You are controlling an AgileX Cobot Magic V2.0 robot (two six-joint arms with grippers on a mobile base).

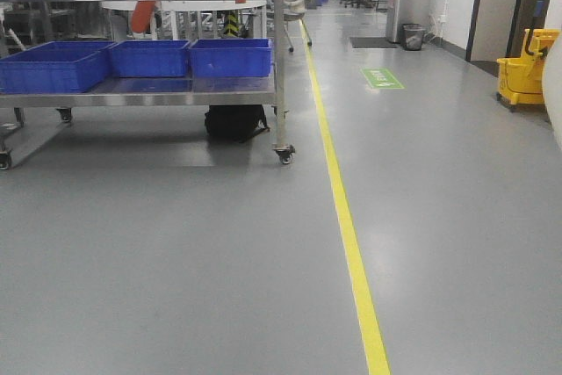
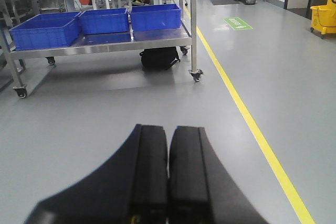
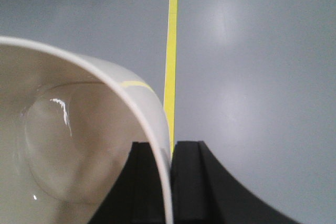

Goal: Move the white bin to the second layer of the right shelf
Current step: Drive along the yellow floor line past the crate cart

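Take the yellow floor line (image 1: 347,217) as your landmark. The steel cart (image 1: 176,98) stands left of it, with blue crates (image 1: 230,57) on its lower deck. The white bin (image 3: 68,145) hangs over the line's left edge. The right gripper (image 3: 170,150) is clamped on the bin's wall. The left gripper (image 2: 168,145) is left of the line, fingers pressed together and holding nothing.

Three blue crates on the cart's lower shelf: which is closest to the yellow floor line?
The rightmost crate, beside the cart's corner leg; the middle crate and left crate sit further from the line.
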